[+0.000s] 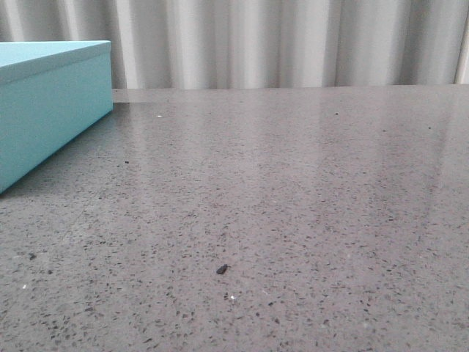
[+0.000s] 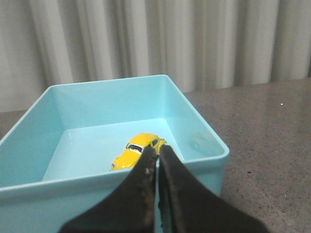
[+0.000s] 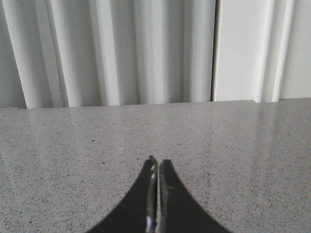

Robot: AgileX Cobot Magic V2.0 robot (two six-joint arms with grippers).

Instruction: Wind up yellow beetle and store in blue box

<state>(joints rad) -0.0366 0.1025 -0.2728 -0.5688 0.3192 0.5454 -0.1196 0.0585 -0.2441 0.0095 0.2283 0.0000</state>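
Left claw (image 2: 156,153) alone shows yellow beetle (image 2: 136,150) inside blue box (image 2: 204,167).

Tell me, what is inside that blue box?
The yellow beetle sits on the floor of the blue box. The left gripper, shut, covers part of the car; the near wall hides the nearest strip of floor.

We see yellow beetle (image 2: 137,150) w/ dark windows, turquoise box (image 2: 73,104), grey speckled table (image 1: 293,205), black grippers (image 2: 156,151).
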